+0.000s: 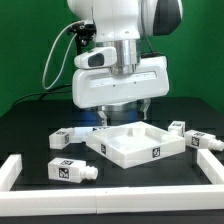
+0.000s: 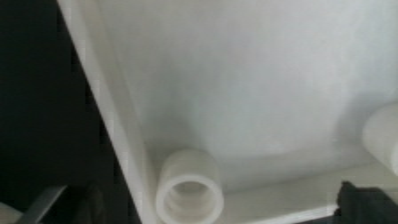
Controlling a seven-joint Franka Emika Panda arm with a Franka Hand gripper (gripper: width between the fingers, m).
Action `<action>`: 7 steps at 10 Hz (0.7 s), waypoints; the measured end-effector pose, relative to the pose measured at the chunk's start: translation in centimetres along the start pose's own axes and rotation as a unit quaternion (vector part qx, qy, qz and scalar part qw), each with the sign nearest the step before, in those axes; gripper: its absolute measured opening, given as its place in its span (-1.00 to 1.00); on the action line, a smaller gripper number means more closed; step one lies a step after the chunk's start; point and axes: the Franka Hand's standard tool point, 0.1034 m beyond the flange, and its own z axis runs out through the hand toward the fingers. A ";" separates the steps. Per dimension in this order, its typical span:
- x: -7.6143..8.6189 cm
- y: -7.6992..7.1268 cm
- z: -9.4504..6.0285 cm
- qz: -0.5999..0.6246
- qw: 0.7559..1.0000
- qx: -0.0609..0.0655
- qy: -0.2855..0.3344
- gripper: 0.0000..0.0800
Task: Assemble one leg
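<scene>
Exterior view — arm: the white arm (image 1: pixel 118 40) is hanging over the middle of the black table (image 1: pixel 30 150); its fingers (image 1: pixel 146 106) are pointing down, just above the back of the tray-like panel (image 1: pixel 135 150).
Exterior view — panel: it is lying flat at the table's centre with its raised rim up, a tag sticker showing on its front wall.
Exterior view — legs: all four are lying loose on the table, none of them held; the front leg (image 1: pixel 72 171) is lying towards the exterior view's left, near the white rail (image 1: pixel 12 170); the back leg (image 1: pixel 70 137) is lying behind it, beside the panel; the inner right leg (image 1: pixel 177 127) and the outer right leg (image 1: pixel 205 141) are lying at the exterior view's right.
Wrist view — panel: its white inside (image 2: pixel 249 90) is filling most of the picture.
Wrist view — stub: a round hollow stub (image 2: pixel 191 190) is standing just beside the inner wall — whether it belongs to the panel, I cannot tell.
Wrist view — fingers: two dark tips (image 2: pixel 366 198) are showing, spread wide apart and gripping nothing; the stub is sitting between them, touching neither.
</scene>
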 end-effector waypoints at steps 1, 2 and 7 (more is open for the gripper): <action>-0.2 0.2 0.2 -0.002 1.000 0.000 -0.002 0.62; -0.7 1.6 1.2 -0.042 0.999 -0.003 -0.007 0.62; -2.1 5.2 5.6 -0.054 0.998 -0.015 -0.019 0.62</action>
